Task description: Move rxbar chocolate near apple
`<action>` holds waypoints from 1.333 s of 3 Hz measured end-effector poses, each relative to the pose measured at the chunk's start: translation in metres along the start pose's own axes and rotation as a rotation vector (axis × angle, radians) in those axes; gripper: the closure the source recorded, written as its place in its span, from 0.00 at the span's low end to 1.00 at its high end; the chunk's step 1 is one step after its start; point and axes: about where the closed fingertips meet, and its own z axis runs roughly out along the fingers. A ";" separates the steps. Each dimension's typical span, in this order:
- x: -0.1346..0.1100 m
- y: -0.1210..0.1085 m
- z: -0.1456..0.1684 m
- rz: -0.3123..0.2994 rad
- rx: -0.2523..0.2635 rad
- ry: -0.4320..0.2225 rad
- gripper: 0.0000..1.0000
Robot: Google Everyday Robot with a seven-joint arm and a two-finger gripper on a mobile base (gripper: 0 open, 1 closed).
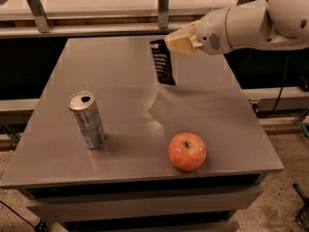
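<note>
My gripper (170, 42) is above the far middle of the grey table (125, 66), shut on the top end of the rxbar chocolate (162, 63). The bar is a thin black wrapper with white text and hangs down from the fingers, clear of the tabletop. The apple (187, 151), red-orange with a dark stem dimple, sits on the table near the front right edge, well below and slightly right of the hanging bar.
A silver drink can (87, 119) stands upright on the left part of the table. A rail with metal posts (163, 6) runs behind the table. The floor shows past the table's right edge.
</note>
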 end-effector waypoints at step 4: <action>0.002 0.057 -0.073 -0.020 -0.168 -0.065 1.00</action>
